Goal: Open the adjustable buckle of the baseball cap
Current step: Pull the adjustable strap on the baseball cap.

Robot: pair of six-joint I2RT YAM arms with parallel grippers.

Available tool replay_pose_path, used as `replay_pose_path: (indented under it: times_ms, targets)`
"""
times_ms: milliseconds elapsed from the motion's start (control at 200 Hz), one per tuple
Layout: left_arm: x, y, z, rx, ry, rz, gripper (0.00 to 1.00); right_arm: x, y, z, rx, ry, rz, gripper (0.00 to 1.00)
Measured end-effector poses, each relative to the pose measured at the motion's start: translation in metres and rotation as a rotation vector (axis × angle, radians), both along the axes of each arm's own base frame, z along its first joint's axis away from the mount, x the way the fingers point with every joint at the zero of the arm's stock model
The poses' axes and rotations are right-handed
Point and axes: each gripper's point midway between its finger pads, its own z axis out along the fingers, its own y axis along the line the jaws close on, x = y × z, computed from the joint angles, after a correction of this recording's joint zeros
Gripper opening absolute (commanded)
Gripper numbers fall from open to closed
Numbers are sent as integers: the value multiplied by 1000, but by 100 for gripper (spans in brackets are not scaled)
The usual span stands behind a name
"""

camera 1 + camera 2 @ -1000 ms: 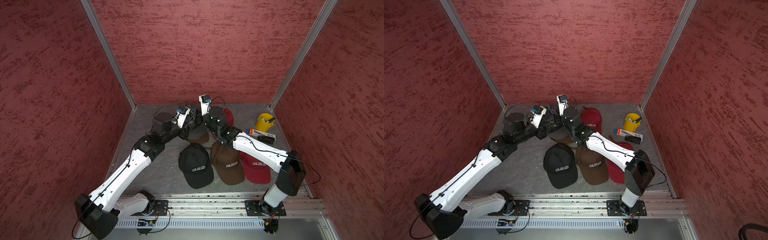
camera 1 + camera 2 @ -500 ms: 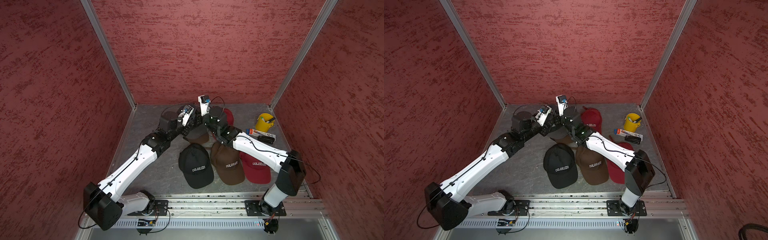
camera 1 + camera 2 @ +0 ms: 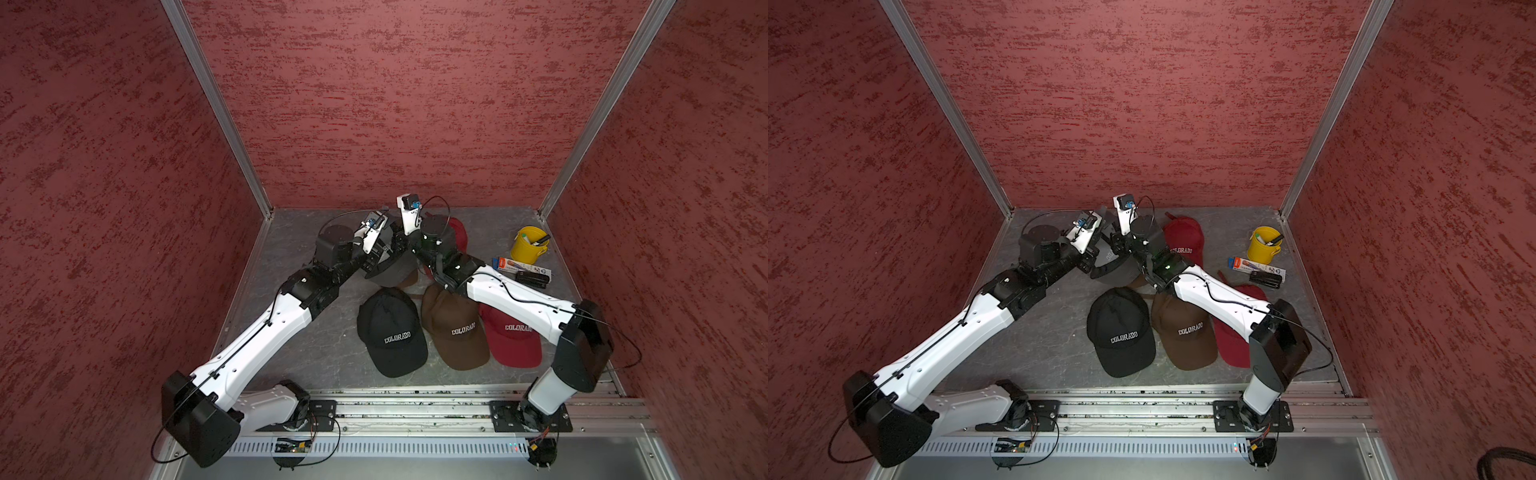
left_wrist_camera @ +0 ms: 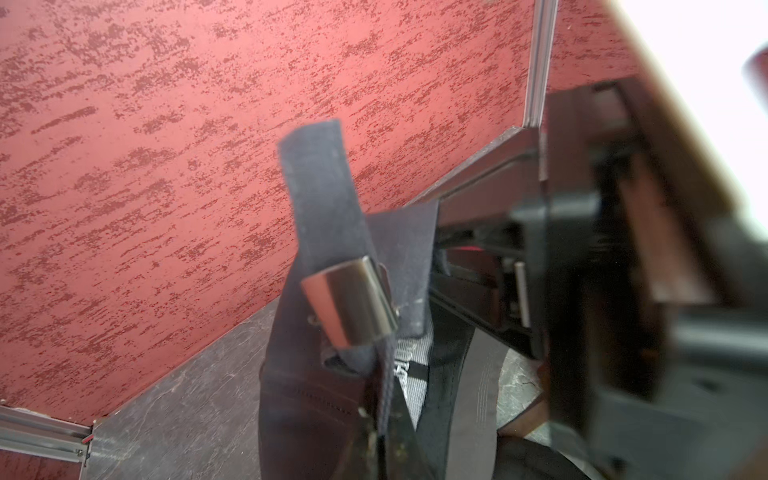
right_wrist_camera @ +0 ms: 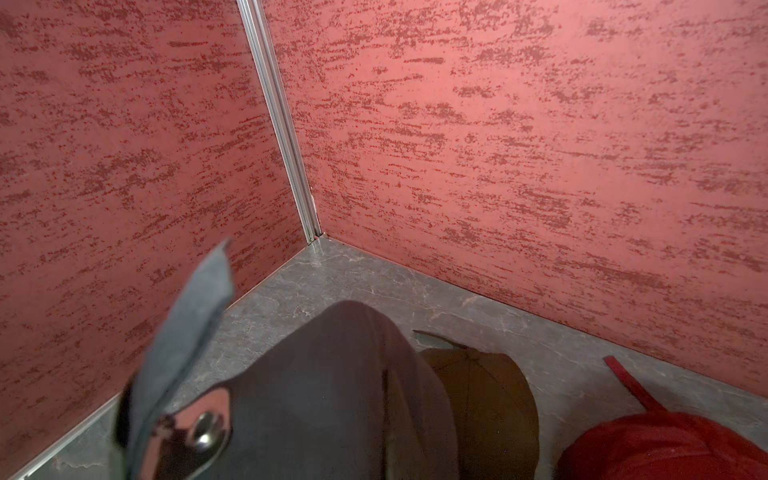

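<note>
Step in hand: both sides of the buckle are being secured before the strap is freed.

- The grey cap [image 3: 395,268] is held clear of the table, between the two grippers.
- Left gripper [image 3: 381,254]: jaws are closed and the strap [image 4: 320,187] is pinched just short of the buckle [image 4: 351,305]. The buckle sits directly ahead of the fingertips. The free strap tail is seen beyond the buckle, pointing away from the gripper.
- Right gripper [image 3: 405,246]: jaws are closed, and are judged to be clamped on the cap's back edge, just beside the buckle on the side away from the left gripper. Its fingertips are not shown in its own wrist view.
- The buckle is judged not yet open, as the metal flap lies flat on the strap.

Next move, as judged: the flap must be levered up, or the strap drawn back through, while the cap is kept steady by one gripper. A short, exact pull along the strap is called for. A slip off the thin webbing is the risk.

Containers: one bucket [image 3: 528,248] is noted, well apart from the right gripper on its outer side. Two small stick-like items are held in it, leaning on the rim, and their kind cannot be told. A box [image 3: 509,263] lies just beside the bucket on the table, not in it.
</note>
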Motion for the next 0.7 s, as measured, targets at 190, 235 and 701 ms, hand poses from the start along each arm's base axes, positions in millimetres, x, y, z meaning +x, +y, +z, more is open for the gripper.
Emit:
replay_pose_path:
  times_ms: [190,235,701]
  targets:
    - [-11,-5,-1,2,35,-53,0,-11,-3,-2,-68,-68,43,20]
    - [-13,-6,0,3,42,-62,0,-14,-5,0,-80,-90,50,25]
    - [-31,-20,18,-21,75,-177,0,-42,-25,40,-205,-353,84,42]
